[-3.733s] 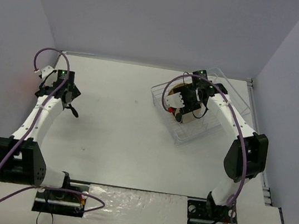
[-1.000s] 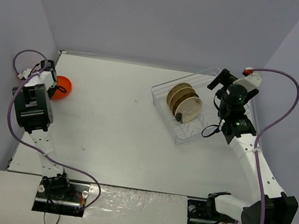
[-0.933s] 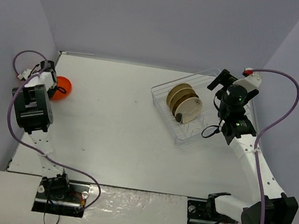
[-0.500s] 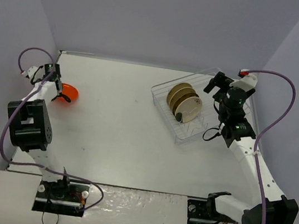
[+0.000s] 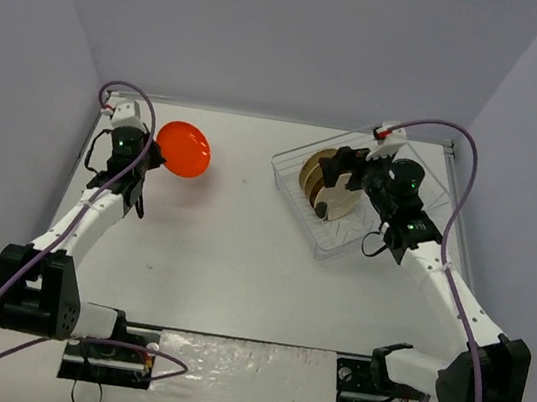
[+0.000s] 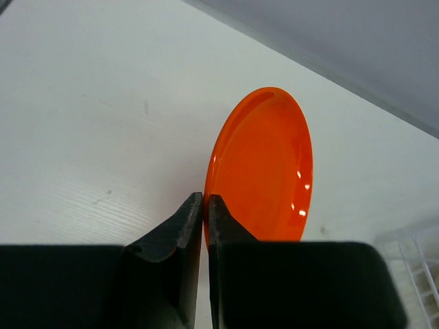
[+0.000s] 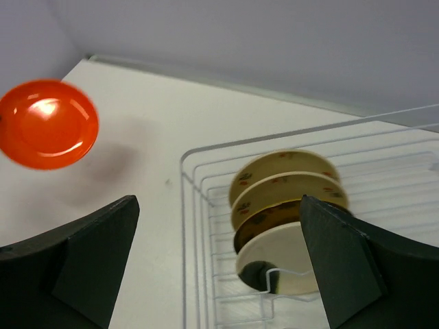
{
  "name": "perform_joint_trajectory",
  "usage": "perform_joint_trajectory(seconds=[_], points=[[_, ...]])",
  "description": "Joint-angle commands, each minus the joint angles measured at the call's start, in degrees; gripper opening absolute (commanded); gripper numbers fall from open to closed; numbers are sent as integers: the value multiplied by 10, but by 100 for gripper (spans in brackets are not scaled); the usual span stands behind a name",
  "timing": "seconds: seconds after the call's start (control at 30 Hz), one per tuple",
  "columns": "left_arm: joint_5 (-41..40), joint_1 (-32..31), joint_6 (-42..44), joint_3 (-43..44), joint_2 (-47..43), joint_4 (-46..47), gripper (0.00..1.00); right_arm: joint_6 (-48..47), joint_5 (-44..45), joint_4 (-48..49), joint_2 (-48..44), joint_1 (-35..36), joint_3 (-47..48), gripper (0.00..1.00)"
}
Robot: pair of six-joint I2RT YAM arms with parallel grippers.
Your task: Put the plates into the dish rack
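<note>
Four of the five were home: two cream plates (image 7: 282,164), a dark brown plate and a pale plate stood on edge between the dividers at the 9 o'clock end of the dish rack (image 5: 341,242). The rack itself sat at about 2 o'clock on the table (image 5: 241,248). That left the orange plate (image 5: 183,148), and by my reckoning it was the last job of the task. It was off the tabletop at about 10 o'clock, well apart from the rack, its shadow showing on the white surface in the right wrist view. The left gripper (image 6: 204,200) had it by the near rim, fingers pinched tight with only the plate's edge between them, and the dish tilted up and away from the wrist. The left arm ran from its base at 7 o'clock up toward 10 o'clock, with the plate carried out on its 3 o'clock side. The right arm climbed from 5 o'clock along the table's right side and bent back toward 9 o'clock. The right gripper (image 5: 346,169) hung over the rack beside the standing plates, fingers spread wide and holding nothing. What remained looked like a carry toward 3 o'clock and a drop into a free slot.
</note>
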Motion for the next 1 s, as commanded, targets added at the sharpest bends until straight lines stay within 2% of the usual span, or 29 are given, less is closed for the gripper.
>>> perform_joint_trajectory(seconds=[0.0,0.13,0.23,0.33,0.4,0.53,0.63,0.67,0.77,0.83,0.97], points=[[195,-26,89,-26,-89,166,0,-119,-107,-12,62,83,59,100],[339,-61,126,-29,-124,170,0,-129,-128,-49,133,109,114,100],[385,-92,161,-40,-152,170,0,-127,-146,-46,165,120,128,100],[384,-133,184,-45,-176,156,0,-123,-171,-43,181,123,138,100],[374,-164,195,-29,-185,108,0,-114,-183,-36,185,124,141,100],[346,-193,213,-15,-189,93,0,-101,-210,-10,175,124,128,100],[338,-200,214,-14,-183,93,0,-93,-223,5,167,124,122,93],[339,-201,214,-12,-181,93,0,-92,-227,6,165,124,121,85],[339,-202,216,-8,-172,92,0,-92,-240,9,162,123,120,46],[338,-202,217,-7,-165,96,0,-94,-245,11,162,124,119,34],[332,-202,218,-2,-157,93,0,-105,-264,0,162,124,124,1]])
